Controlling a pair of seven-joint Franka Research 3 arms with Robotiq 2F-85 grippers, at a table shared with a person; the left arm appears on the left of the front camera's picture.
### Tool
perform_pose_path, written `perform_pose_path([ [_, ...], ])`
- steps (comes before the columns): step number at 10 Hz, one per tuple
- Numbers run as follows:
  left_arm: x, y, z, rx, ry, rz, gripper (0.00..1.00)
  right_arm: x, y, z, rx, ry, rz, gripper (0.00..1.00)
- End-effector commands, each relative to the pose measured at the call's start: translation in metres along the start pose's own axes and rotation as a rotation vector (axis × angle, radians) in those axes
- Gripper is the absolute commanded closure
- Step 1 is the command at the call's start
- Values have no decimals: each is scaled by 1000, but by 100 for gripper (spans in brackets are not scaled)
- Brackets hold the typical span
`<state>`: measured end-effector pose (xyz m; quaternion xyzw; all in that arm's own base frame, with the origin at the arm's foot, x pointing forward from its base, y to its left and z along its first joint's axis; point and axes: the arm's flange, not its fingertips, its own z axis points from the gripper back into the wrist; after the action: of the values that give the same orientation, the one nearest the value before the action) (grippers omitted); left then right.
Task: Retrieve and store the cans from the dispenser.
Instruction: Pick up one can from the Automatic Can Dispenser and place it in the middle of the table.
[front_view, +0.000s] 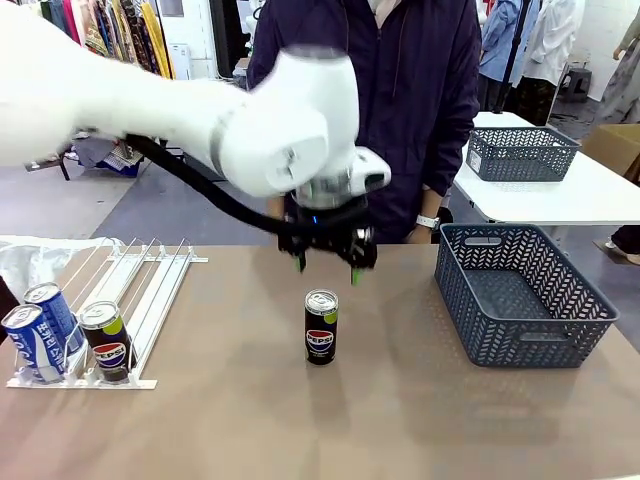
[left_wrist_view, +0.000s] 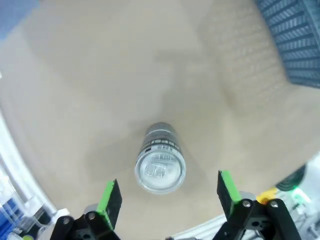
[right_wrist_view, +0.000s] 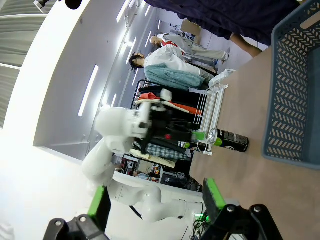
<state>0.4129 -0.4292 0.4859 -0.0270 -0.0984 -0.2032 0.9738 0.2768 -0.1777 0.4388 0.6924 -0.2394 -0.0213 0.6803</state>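
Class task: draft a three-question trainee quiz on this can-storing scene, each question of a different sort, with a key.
1. True or false: the left tool grips the black can standing mid-table.
2. How many cans rest in the dispenser?
3. Multiple choice: the grey basket holds A) two cans, B) one can, C) no cans.
Key: 1 false, its jaws stand open above the can; 2 three; 3 C.

Grey floor, a white table behind, hanging clothes far left.
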Motion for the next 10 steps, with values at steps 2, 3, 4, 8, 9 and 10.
perform_pose_path([
  [2,-46,80,121,-192,-29,-25,0,-1,2,2,5,5,5,0],
  [3,-55,114,145,-245,-9,6,0,-1,2,2,5,5,5,0],
  [4,-76,183,176,-380,-5,25,0,-1,2,2,5,5,5,0],
  [8,-225,417,202,-867,-193,317,0,-1,2,2,5,5,5,0],
  [9,-256,452,181,-1000,-226,350,0,-1,2,2,5,5,5,0],
  [10,-289,469,158,-1085,-290,388,0,-1,2,2,5,5,5,0],
])
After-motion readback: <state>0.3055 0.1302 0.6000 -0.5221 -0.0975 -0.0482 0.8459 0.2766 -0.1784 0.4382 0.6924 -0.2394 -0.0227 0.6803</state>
